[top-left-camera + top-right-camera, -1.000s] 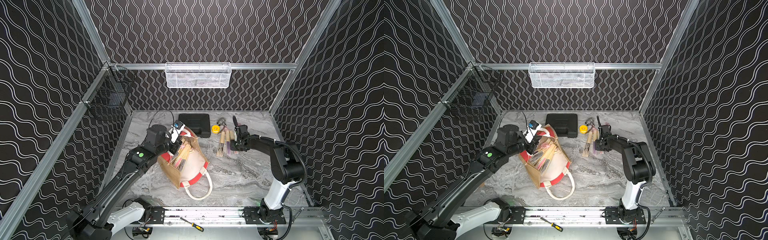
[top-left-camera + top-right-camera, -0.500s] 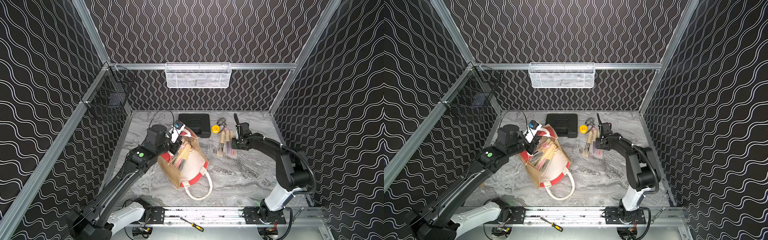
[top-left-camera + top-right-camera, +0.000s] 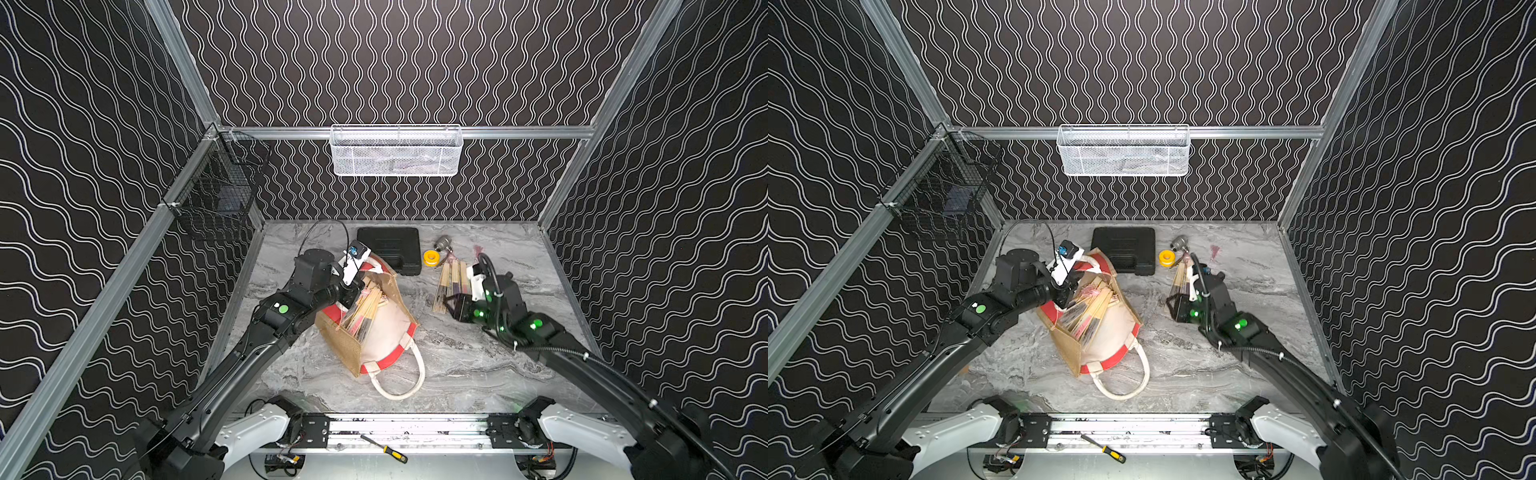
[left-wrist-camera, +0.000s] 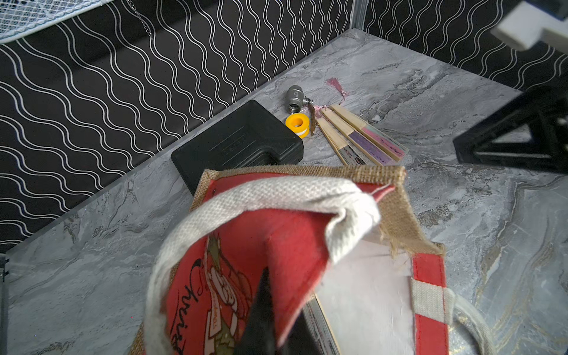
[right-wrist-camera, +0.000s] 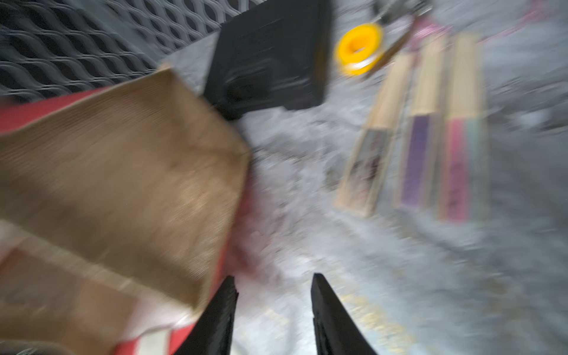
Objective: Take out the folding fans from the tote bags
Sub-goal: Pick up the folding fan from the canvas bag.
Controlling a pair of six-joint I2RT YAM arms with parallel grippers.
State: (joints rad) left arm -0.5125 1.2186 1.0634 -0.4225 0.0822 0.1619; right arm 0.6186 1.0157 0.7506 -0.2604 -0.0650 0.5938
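The tote bag (image 3: 386, 332) (image 3: 1113, 336) stands tilted mid-table, with several folding fans (image 3: 365, 309) (image 3: 1090, 311) sticking out of its mouth. My left gripper (image 3: 352, 289) (image 4: 276, 307) is shut on the bag's red printed panel at the rim (image 4: 396, 209). Three more folding fans (image 3: 453, 278) (image 4: 362, 138) (image 5: 424, 132) lie side by side on the table to the right of the bag. My right gripper (image 3: 451, 301) (image 5: 273, 282) hovers open and empty at the near end of those fans, between them and the bag (image 5: 123, 153). The right wrist view is blurred.
A black case (image 3: 388, 249), a yellow tape roll (image 3: 431, 257) and a metal fitting (image 3: 444, 242) sit behind the bag and fans. A white mesh basket (image 3: 395, 151) and a black wire basket (image 3: 216, 195) hang on the walls. A screwdriver (image 3: 384, 444) lies on the front rail.
My right gripper has drawn back from the laid-out fans toward the front and slightly toward the bag, rising as it went. The left arm and the bag have stayed put.
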